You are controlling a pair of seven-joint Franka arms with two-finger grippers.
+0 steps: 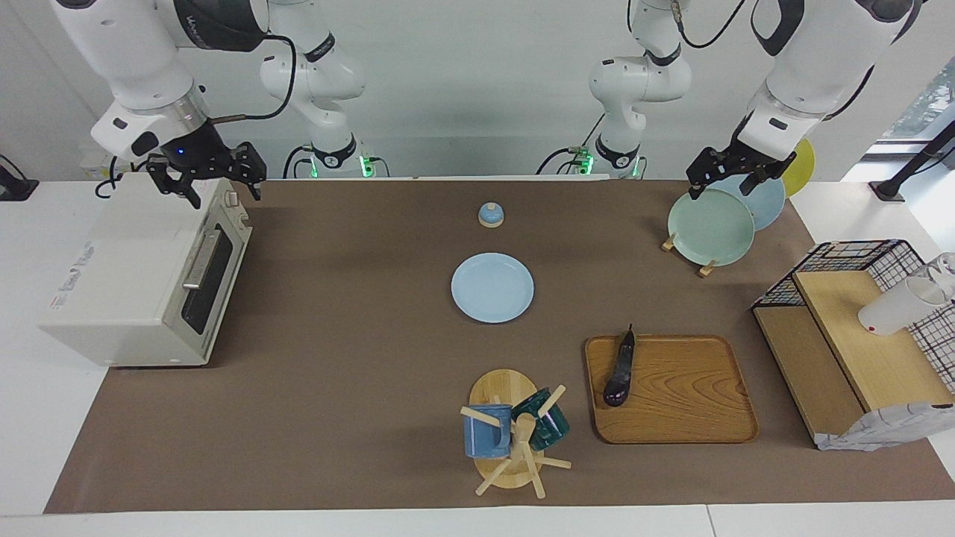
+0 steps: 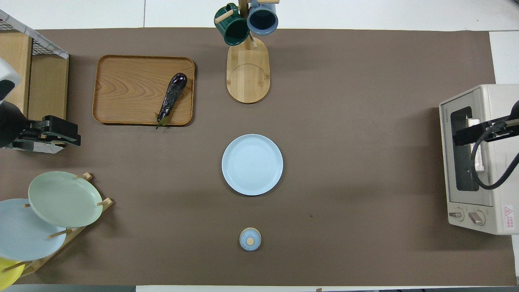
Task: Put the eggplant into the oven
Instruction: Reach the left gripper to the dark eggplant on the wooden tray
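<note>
Nothing done yet: we see the eggplant (image 1: 621, 370) lying on the wooden tray (image 1: 671, 391), at four o'clock from the blue plate (image 1: 492, 287); the oven (image 1: 145, 276) door is shut. Left gripper (image 1: 735, 179) and right gripper (image 1: 205, 179) hover, jaws apart and empty.

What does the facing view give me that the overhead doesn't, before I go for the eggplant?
Facing only: more of both arms, right gripper open above the oven, left gripper open over the plate rack, and the white cup on the wooden shelf.
Both: the oven's closed door and knobs, the eggplant on the wooden tray, blue plate mid-table, mug tree.
</note>
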